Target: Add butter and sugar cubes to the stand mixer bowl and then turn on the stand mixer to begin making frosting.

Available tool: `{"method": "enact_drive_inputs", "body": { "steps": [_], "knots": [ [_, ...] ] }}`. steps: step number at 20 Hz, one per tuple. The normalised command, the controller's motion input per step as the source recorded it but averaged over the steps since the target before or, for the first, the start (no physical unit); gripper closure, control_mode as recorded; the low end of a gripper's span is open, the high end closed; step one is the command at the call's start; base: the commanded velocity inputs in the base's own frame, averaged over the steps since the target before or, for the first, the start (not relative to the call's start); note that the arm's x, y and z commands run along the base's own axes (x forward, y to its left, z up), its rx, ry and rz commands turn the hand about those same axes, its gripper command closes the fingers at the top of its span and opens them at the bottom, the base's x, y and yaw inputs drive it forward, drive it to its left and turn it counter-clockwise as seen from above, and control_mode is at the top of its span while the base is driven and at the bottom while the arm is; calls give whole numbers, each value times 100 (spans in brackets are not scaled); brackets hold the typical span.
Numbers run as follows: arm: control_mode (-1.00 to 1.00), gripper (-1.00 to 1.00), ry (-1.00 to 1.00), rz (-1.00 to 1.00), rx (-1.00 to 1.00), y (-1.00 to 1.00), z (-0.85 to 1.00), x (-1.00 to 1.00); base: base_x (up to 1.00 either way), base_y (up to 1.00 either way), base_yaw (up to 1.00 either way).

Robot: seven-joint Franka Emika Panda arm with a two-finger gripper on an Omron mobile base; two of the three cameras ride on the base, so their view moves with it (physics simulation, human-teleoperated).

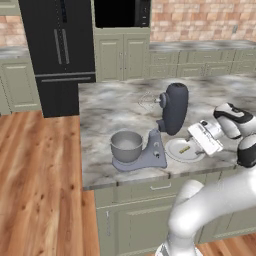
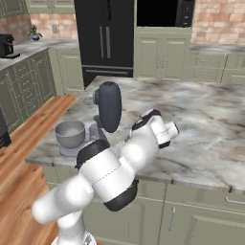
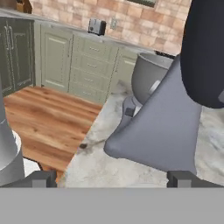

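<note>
The stand mixer [image 1: 157, 131] sits near the front edge of the marble island counter [image 1: 115, 105], a little right of the middle of the left base view. Its dark slate head [image 1: 174, 107] is tilted back and up, with a wire whisk [image 1: 147, 101] sticking out to the left of it. The stand mixer bowl [image 1: 126, 145] rests on the pale lavender base, at the lower left of the mixer, and I see nothing in it from here.

Just to the right of the base lies a flat white plate [image 1: 176, 151], and on it a small pale-yellow stick, the butter [image 1: 184, 149]. Any sugar cubes are too small for me to pick out.

The gripper [image 1: 205, 138] hangs at the plate's right rim, towards the right of that frame. Its two fingers stand spread wide apart and nothing is between them. In the hand view the two dark fingertips [image 3: 42, 178] rise far apart at the bottom corners, facing the mixer's grey stand with the bowl behind it.

In the right base view the white arm [image 2: 115, 167] fills the centre and hides the plate; the mixer [image 2: 108, 107] and bowl [image 2: 70, 134] stand to its left. A black fridge [image 1: 59, 50] is at the upper left behind the island.
</note>
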Motion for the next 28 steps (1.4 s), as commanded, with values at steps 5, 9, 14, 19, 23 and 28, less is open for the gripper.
{"method": "enact_drive_inputs", "body": {
  "steps": [5, 9, 14, 19, 23, 28],
  "knots": [
    [-100, -100, 0, -1, 0, 0, -17, 39, 0, 0, 0],
    [-100, -100, 0, -6, -2, -1, -27, 23, 0, 0, 0],
    [-100, -100, 0, -6, -6, -14, -30, 0, 0, 0, 0],
    [-100, -100, -4, -4, -10, 0, -24, 0, 0, 0, 0],
    [-100, -100, -3, -4, -10, 0, -9, 0, 0, 0, 0],
    [-100, -100, 0, -5, -6, 0, 0, 16, 0, 0, 0]
  ]
}}
